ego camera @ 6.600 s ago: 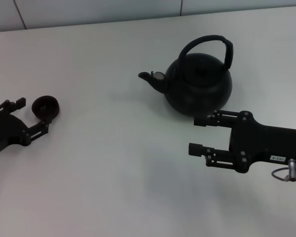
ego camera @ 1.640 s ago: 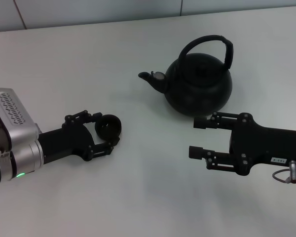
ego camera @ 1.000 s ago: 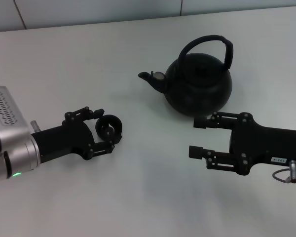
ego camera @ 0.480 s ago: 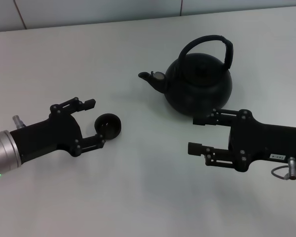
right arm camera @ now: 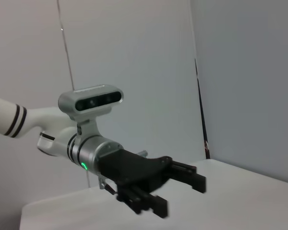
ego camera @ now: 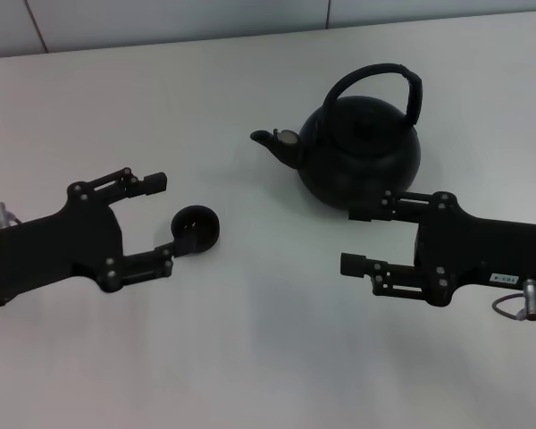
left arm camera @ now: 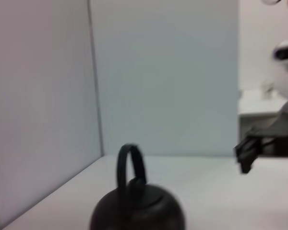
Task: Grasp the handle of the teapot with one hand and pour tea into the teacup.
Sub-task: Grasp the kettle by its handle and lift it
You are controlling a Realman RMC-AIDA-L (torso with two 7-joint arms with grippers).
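Both tools hang over the white bench (ego camera: 250, 357), and both have their fingers spread wide with nothing held. Biggest of the things on the bench is the teapot (ego camera: 362, 156), round and black, standing upright toward the far right side, with its short spout pointing to the robot's left. Its handle (ego camera: 380, 85) curves up over the lid like a thick black hoop, and no tool touches it. From the left wrist view the teapot (left arm camera: 137, 211) sits low and the handle (left arm camera: 130, 165) stands up thin above it. Next in size is the right tool (ego camera: 362, 239), which sits just in front of the teapot, its far finger well above the level of the pot's base. The left tool (ego camera: 161, 219) is on the other side, well apart from the teapot, and the right wrist view shows the left tool (right arm camera: 182, 194) with its two fingers apart. Smallest is the teacup (ego camera: 196, 230), a little dark bowl on the bench. It sits well below the left tool's near finger, and the tool is not squeezing it.
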